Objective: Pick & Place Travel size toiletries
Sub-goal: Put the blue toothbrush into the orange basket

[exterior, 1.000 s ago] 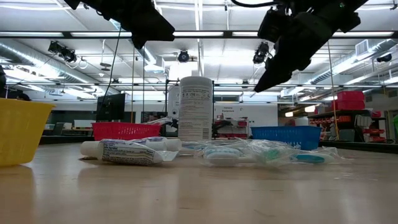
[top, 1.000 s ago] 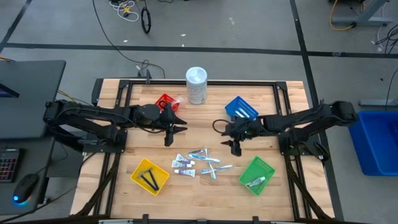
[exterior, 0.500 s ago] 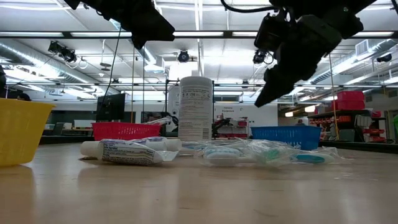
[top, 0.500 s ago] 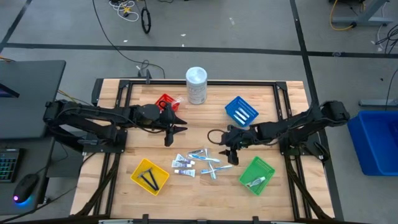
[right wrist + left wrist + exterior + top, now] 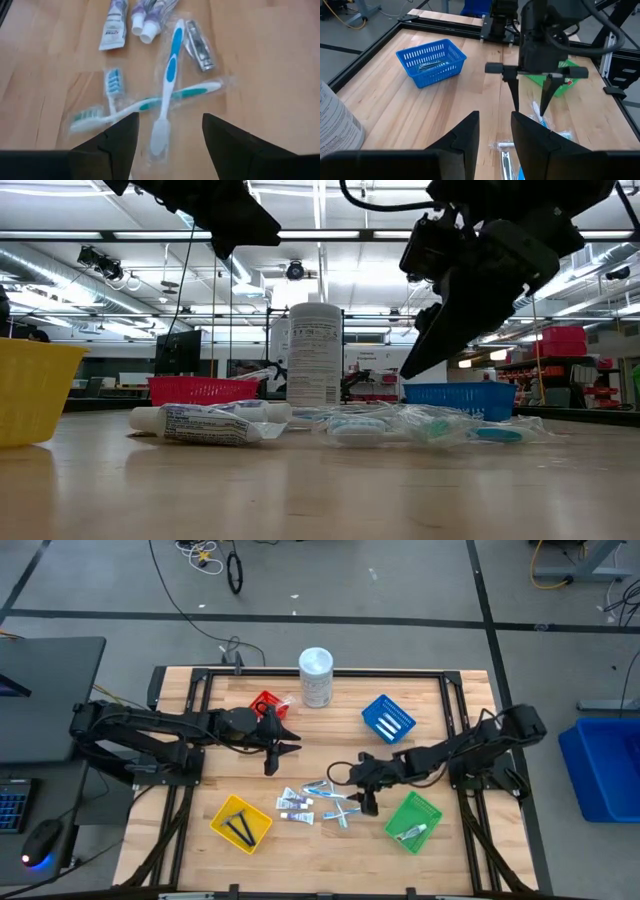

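The travel size toiletries (image 5: 318, 803) lie loose on the wooden table near its front middle. In the right wrist view they are a blue toothbrush (image 5: 169, 70) crossed over a teal one (image 5: 150, 104), both wrapped, with white tubes (image 5: 114, 29) and a nail clipper (image 5: 199, 49) beyond. My right gripper (image 5: 366, 804) hangs open just above the right end of the pile, slanting down, fingers (image 5: 120, 136) either side of the blue toothbrush's head without touching it. My left gripper (image 5: 288, 747) waits open and empty above the table's middle left.
Four plastic baskets ring the pile: red (image 5: 265, 704) far left, blue (image 5: 388, 718) far right, yellow (image 5: 240, 822) near left holding black pieces, green (image 5: 413, 820) near right holding one item. A tall white cylindrical container (image 5: 316, 677) stands at the far middle.
My right gripper has come down and moved toward the table's near edge and left, from beside the blue basket to just over the right end of the toiletries pile, tipping a little more downward. The toiletries lie as before.
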Controlling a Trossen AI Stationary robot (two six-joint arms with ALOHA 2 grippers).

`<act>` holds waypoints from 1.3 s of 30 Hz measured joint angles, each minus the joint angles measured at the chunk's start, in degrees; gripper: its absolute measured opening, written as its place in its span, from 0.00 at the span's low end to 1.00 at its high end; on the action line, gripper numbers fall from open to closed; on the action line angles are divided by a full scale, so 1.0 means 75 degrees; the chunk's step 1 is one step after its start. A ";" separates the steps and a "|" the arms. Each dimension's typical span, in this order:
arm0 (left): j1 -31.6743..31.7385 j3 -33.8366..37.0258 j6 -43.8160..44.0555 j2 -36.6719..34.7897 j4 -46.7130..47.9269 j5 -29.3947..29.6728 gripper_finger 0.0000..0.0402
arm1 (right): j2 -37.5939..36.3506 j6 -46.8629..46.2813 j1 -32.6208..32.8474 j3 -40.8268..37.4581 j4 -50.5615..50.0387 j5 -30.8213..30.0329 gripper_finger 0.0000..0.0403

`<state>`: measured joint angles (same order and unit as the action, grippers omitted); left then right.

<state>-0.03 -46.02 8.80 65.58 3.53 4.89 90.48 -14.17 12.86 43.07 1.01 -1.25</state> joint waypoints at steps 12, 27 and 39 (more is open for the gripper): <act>0.0000 0.0000 0.0082 0.0000 0.0003 0.0000 0.30 | 0.0909 0.0000 0.0116 0.0000 0.0392 0.0065 0.64; 0.0002 0.0000 0.0138 0.0000 0.0009 0.0001 0.30 | 0.1295 0.0090 0.0111 0.0003 0.0517 0.0002 0.51; 0.0000 0.0000 0.0112 0.0000 0.0009 0.0003 0.30 | 0.1305 0.0090 0.0111 0.0003 0.0528 0.0068 0.26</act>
<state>-0.03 -46.02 9.63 65.58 3.60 4.91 100.27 -13.50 13.69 43.09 4.97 -0.74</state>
